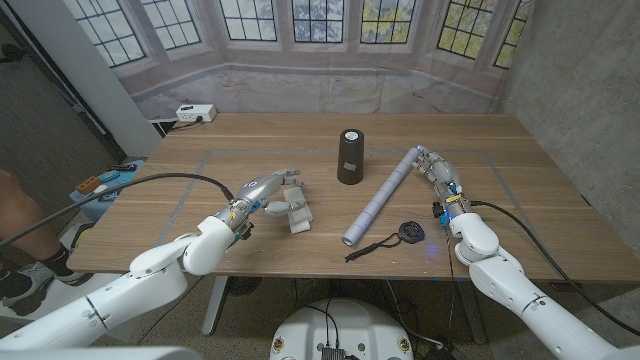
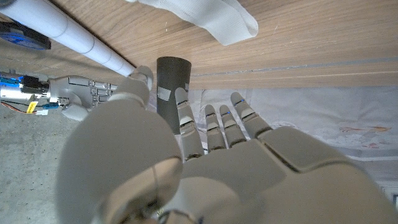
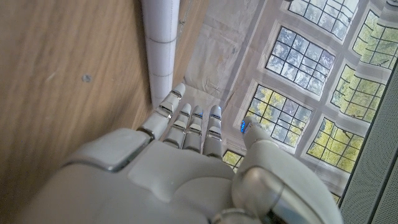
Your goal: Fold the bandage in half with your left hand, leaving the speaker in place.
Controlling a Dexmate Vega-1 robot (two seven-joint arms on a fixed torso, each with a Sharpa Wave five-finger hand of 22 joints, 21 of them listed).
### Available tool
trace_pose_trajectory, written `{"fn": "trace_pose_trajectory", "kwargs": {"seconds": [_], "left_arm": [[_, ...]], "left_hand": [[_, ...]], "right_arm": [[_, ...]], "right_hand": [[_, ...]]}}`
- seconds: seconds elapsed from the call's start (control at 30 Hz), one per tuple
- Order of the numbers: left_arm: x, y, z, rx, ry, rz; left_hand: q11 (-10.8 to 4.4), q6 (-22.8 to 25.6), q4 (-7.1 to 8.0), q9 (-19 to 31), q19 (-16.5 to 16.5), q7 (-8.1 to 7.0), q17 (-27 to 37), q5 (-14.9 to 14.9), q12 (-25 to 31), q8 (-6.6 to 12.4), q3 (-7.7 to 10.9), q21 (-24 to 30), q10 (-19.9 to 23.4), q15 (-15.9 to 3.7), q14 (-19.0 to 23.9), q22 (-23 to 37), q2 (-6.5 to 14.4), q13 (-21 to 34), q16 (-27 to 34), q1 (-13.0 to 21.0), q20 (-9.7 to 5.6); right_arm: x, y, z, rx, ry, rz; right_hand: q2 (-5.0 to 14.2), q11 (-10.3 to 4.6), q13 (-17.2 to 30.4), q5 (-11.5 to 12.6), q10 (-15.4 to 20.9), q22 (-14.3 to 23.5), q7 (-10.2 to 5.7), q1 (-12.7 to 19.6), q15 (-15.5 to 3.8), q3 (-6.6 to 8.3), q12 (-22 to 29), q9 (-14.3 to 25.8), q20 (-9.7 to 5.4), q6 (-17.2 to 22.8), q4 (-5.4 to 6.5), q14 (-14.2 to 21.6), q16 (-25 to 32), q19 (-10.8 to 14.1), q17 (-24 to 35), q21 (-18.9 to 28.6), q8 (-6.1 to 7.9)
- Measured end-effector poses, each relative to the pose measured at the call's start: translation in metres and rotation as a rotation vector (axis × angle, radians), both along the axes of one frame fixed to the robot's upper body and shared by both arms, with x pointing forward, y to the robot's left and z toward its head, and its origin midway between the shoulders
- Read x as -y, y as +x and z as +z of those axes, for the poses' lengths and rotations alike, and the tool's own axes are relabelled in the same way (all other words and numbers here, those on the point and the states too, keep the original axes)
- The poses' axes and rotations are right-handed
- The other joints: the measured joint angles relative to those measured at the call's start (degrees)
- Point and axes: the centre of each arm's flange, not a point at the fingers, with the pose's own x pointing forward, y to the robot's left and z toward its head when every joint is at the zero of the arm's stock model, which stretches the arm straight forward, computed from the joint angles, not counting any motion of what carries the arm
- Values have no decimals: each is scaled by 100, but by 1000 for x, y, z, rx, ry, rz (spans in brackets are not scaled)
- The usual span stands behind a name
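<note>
A white bandage lies bunched and partly doubled over on the wooden table, left of the middle. It also shows in the left wrist view. My left hand hovers just to its left with fingers spread and nothing in them; its own camera shows the same hand. The dark cylindrical speaker stands upright behind the bandage, and it appears again beyond my fingertips. My right hand stretches out with fingers straight beside a long white tube, holding nothing.
The white tube lies slantwise right of the speaker. A black round disc with a cord sits near the front edge. A power strip lies at the back left corner. A person's leg shows at the left.
</note>
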Motion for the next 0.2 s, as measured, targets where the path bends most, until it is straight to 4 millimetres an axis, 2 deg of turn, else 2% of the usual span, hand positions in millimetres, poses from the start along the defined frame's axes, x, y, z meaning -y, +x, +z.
{"fn": "trace_pose_trajectory", "kwargs": {"seconds": [0.2], "left_arm": [[-1,1,1,6,-47,-8]], "left_hand": [[28,-22,134,0,0,21,28,-88,23,0,-84,0,28,0,0,0,162,0,45,-161,0]], "right_arm": [[-2,0,0,-4,-9,2]], "right_hand": [[0,0,0,0,0,0,0,0,0,0,0,0,0,0,0,0,0,0,0,0,0]]}}
